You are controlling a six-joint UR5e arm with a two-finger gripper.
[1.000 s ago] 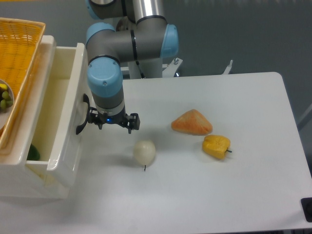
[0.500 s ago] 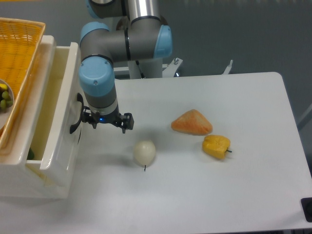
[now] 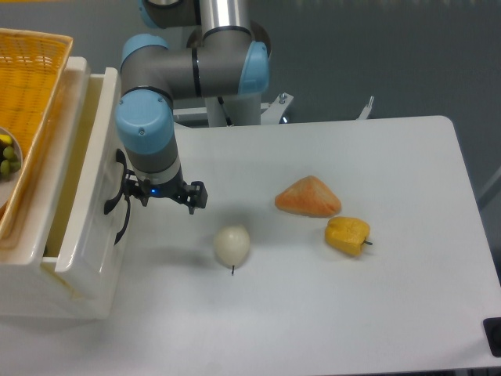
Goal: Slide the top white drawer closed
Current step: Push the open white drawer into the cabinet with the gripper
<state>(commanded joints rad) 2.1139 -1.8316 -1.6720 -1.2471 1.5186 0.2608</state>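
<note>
**A:** At the far left, what's the yellow thing?

**B:** A wicker basket (image 3: 31, 94) on top of the cabinet, cut off by the frame edge, with something small and green in it that I can't identify. Just right of it the top drawer (image 3: 86, 196) stands part-open, a narrow slice of its inside showing.

**A:** And the arm?

**B:** The gripper (image 3: 160, 192) sits right against the drawer front, at the black handle (image 3: 117, 200). I judge it's placed there to shove the front leftward into the cabinet.

**A:** Open or closed?

**B:** Open; the fingers are visible from above, spread apart, but whether it truly touches the front is unclear. The lower drawer isn't visible.

**A:** Anything in the way?

**B:** No. On the tabletop (image 3: 352, 313), a pale round fruit (image 3: 232, 244) lies near the gripper, then an orange wedge (image 3: 308, 196) and a yellow pepper (image 3: 347, 235), well apart from the drawer.
</note>
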